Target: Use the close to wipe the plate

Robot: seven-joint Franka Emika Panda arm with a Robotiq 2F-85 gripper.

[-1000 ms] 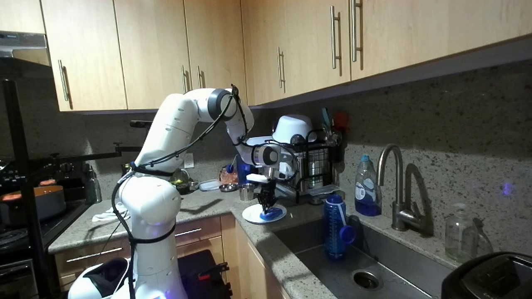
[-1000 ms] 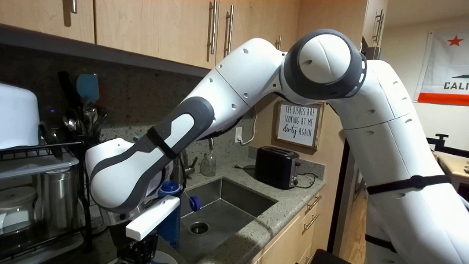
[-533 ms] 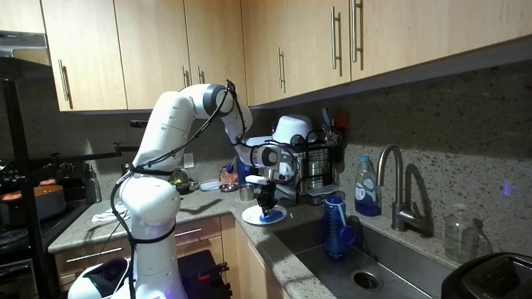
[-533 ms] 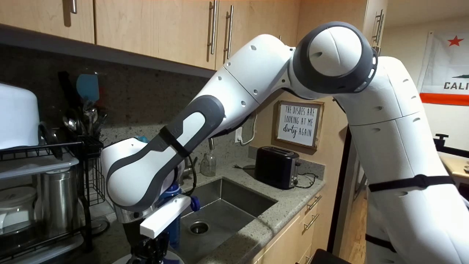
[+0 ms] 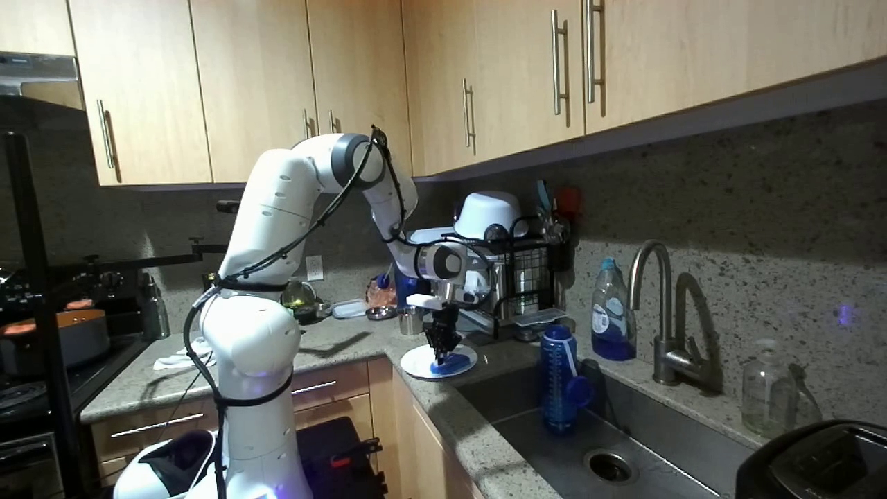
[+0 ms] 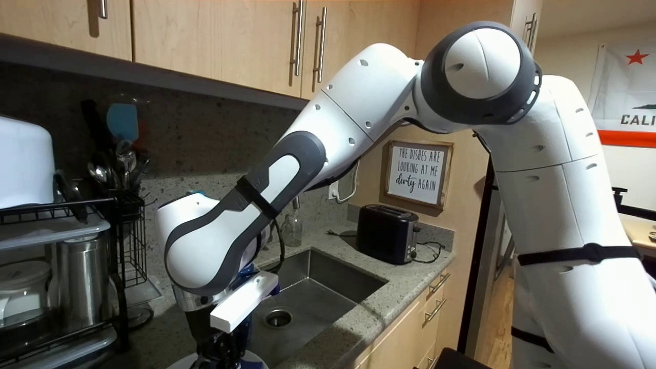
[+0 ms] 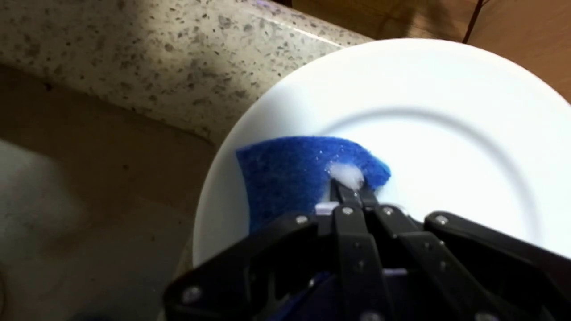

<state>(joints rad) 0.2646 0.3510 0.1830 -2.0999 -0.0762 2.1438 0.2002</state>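
A white plate (image 5: 416, 362) lies on the counter near its inner corner by the sink. It fills much of the wrist view (image 7: 446, 80). A blue cloth (image 7: 285, 174) lies bunched on the plate, against its rim on one side. White foam sits on it at the fingertips. The cloth also shows in an exterior view (image 5: 455, 363). My gripper (image 7: 352, 189) points down at the plate with its fingers together, pinching the cloth; the gripped fold is partly hidden by foam. In an exterior view the gripper (image 6: 220, 353) hides part of the plate.
The sink (image 5: 527, 443) is beside the plate, with a blue bottle (image 5: 558, 381) standing in it. A dish rack (image 5: 530, 274) and a metal cup (image 5: 411, 321) stand behind the gripper. The counter edge (image 7: 308, 26) runs close to the plate. A soap bottle (image 5: 611, 315) stands by the faucet (image 5: 662, 305).
The gripper has moved with the cloth toward the counter's front edge, to the right in an exterior view. The plate has slid slightly the same way. The grip looks the same.
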